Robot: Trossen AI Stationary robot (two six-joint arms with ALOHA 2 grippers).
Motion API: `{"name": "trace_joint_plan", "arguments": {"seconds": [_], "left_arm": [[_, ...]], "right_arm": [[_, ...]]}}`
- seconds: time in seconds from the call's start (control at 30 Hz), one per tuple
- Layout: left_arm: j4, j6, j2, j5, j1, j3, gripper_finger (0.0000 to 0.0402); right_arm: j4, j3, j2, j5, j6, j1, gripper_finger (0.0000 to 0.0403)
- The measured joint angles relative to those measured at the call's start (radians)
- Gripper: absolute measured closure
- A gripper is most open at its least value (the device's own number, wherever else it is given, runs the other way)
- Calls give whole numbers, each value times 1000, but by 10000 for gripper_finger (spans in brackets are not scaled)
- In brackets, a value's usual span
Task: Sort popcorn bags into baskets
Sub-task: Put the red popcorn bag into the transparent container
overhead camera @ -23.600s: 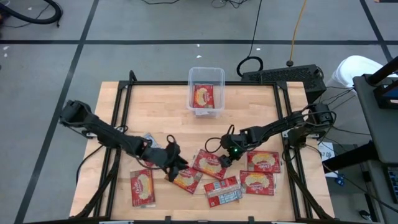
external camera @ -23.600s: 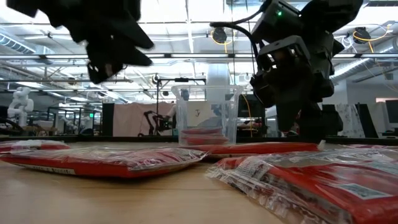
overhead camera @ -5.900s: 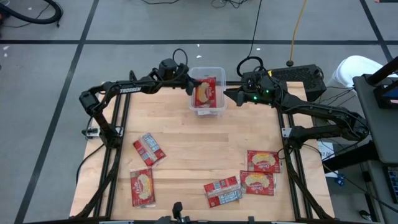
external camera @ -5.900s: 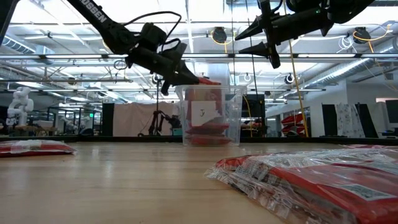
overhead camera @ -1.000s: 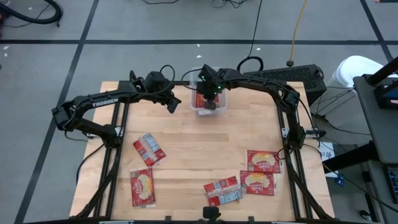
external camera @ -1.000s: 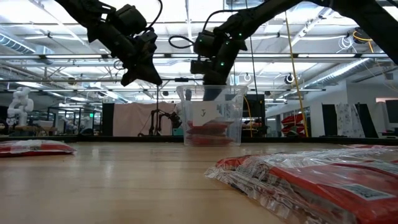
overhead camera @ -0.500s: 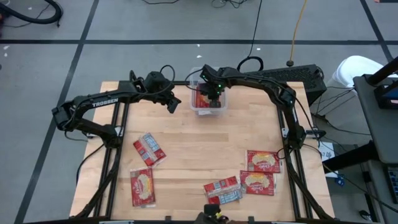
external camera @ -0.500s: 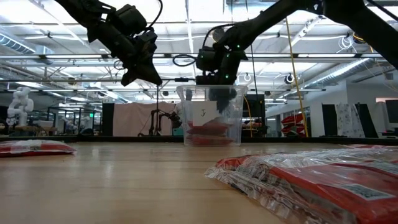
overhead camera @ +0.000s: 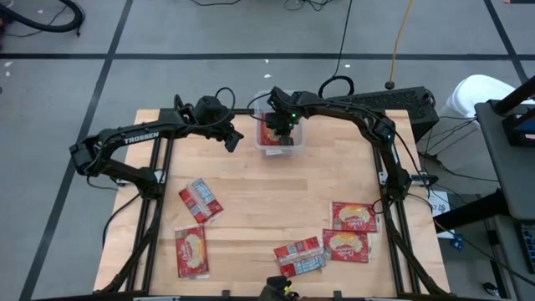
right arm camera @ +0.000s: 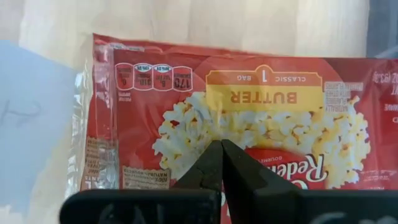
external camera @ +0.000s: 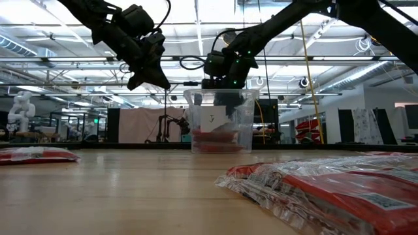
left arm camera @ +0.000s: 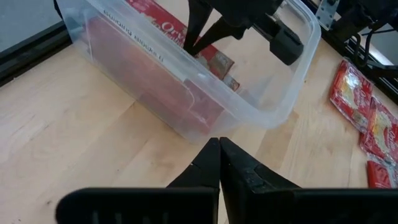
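The clear plastic basket (overhead camera: 298, 125) stands at the table's far middle with red popcorn bags stacked flat inside it (external camera: 212, 138). My right gripper (right arm camera: 222, 146) is shut and reaches down into the basket, its tips over the top bag's popcorn picture (right arm camera: 261, 118). My left gripper (overhead camera: 234, 142) is shut and hangs above the bare wood just left of the basket, holding nothing; from its wrist I see the basket's wall (left arm camera: 186, 106) and the other arm's fingers (left arm camera: 194, 37). Several loose bags lie flat toward the near edge. My right gripper comes at the top bag's printed face (right arm camera: 205, 134) from above, slanting steeply down inside the basket, fingers shut. Whether the tips touch the bag cannot be told. The bag lies flat on the stack.
Loose bags lie at the near left (overhead camera: 201, 199) (overhead camera: 191, 251) and near right (overhead camera: 299, 255) (overhead camera: 354, 216) (overhead camera: 346, 245). Bare wood spans the table's middle. A black frame rail runs along each side (overhead camera: 155, 184). Cables and a dark box (overhead camera: 380, 100) sit beyond the far edge.
My right gripper has risen a little and moved from the loose bags over to the basket, and has gone from open to shut. Two loose bags are gone from the table's wood; the basket has kept its place.
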Motion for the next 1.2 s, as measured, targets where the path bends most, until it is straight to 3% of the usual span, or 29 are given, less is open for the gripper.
{"name": "trace_joint_plan", "arguments": {"seconds": [0.5,0.63,0.97,1.2], "left_arm": [[5,33,0,-10,1,0,372],[19,39,0,-11,5,0,371],[26,98,0,-52,10,0,371],[22,99,0,-51,7,0,371]], "right_arm": [[74,-2,-58,-2,63,-2,403],[60,-2,-103,-1,143,-9,403],[-79,-2,-321,-2,463,18,403],[-192,-9,-511,-2,580,63,403]]}}
